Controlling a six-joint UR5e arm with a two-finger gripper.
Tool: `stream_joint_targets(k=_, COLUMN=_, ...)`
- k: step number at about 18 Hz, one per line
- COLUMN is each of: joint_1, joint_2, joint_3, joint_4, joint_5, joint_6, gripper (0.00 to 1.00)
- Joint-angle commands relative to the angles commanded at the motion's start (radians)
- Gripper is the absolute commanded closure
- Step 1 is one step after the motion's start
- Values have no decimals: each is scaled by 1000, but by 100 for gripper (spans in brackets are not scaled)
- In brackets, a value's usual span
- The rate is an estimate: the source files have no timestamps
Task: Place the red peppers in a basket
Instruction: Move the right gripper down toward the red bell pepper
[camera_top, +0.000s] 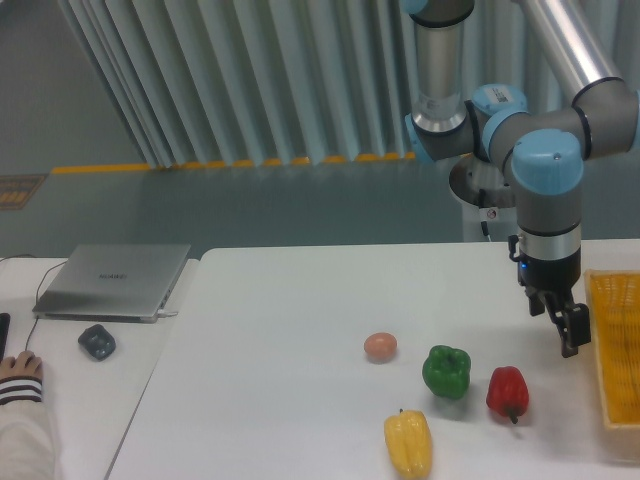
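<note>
The red pepper (507, 391) lies on the white table at the front right, with its dark stem pointing toward the front. The yellow-orange mesh basket (616, 340) sits at the table's right edge and is partly cut off by the frame. My gripper (562, 335) points down and hangs above the table between the pepper and the basket, up and to the right of the pepper. Its jaws look open and hold nothing.
A green bell pepper (446, 370) lies just left of the red one. A long yellow pepper (409, 443) is at the front, and a small pinkish-brown round item (380, 346) is further left. A laptop (115, 280), a mouse (97, 341) and a person's hand (20, 370) are on the left desk.
</note>
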Motion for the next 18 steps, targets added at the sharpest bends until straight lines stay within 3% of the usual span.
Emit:
stream_joint_targets(k=10, joint_1=-44, joint_2=8, joint_3=9, joint_4=3, joint_5=3, joint_6=-8, gripper=0)
stream_joint_targets(k=18, joint_1=-84, joint_2=23, joint_3=-41, joint_4=6, joint_5=40, joint_6=-15, gripper=0)
